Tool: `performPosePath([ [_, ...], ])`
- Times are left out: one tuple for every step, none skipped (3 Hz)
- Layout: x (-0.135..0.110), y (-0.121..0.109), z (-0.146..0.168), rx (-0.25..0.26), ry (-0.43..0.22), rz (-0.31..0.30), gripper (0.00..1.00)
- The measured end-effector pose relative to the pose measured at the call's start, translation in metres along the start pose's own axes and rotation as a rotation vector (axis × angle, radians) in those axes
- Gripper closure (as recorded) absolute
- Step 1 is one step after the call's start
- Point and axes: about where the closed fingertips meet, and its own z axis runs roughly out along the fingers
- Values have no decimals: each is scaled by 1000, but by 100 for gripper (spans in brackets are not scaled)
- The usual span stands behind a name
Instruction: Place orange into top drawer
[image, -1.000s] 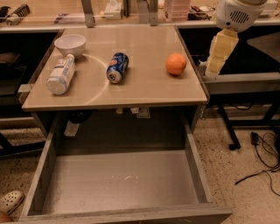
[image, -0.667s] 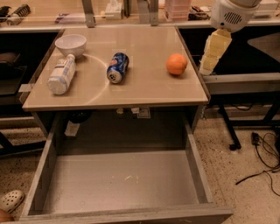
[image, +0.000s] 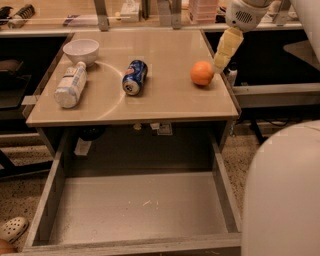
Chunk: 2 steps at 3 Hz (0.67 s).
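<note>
One orange (image: 202, 73) is all I have to move. It sits on the table (image: 170, 105), so I judge that I am at the reaching step, with the grasp not yet made. My gripper (image: 220, 64) hangs tilted just to the right of the orange, its tip still higher than the fruit. Whether it is released or clenched I cannot tell from this angle. Left of the orange a blue can (image: 135, 77) lies on its side, with a white bottle (image: 71, 85) and a bowl (image: 81, 50) farther left. Below the orange and nearer the camera, the top drawer (image: 125, 200) stands pulled open. The next move calls for straddling the orange and closing on it gently, since it can roll. After that I would lift it out past the table edge and lower it into the drawer.
</note>
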Motion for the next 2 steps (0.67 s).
performPosePath([
  [-5,-17,22,-1,8,46,0],
  [-10,-30,69,-38,32,128,0],
])
